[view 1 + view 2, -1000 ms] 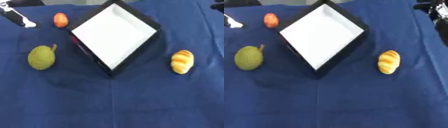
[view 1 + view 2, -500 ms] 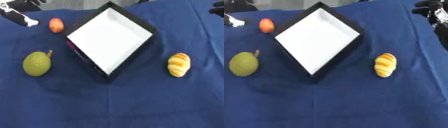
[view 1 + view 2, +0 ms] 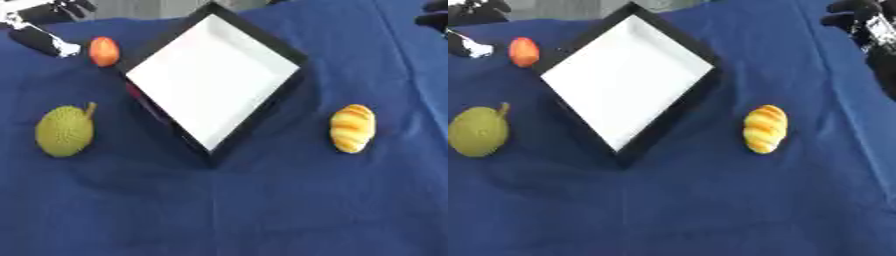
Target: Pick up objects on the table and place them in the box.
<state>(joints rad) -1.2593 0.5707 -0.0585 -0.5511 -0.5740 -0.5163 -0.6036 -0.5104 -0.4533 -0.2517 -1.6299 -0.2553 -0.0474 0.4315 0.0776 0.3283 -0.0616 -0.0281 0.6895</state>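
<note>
A black box (image 3: pixel 176 135) with a white floor stands corner-on in the middle of the blue cloth, and nothing lies in it. Left of its upper corner sits a small orange-red fruit (image 3: pixel 104 51). A green spiky fruit with a stem (image 3: pixel 64 131) lies at the left. A yellow striped bread roll (image 3: pixel 353 128) lies to the right of the box. My left hand (image 3: pixel 42 36) shows at the top left edge, just left of the orange-red fruit and apart from it. My right hand (image 3: pixel 856 13) hangs at the top right corner, far above the roll. Neither holds anything that I can see.
The blue cloth (image 3: pixel 262 210) covers the whole table, with creases near the front. Its far edge shows at the top, with a grey floor beyond.
The whole picture has drifted a little, so the camera has moved. The fruits, the roll and the box have kept their places on the cloth. Both hands stay near the top corners.
</note>
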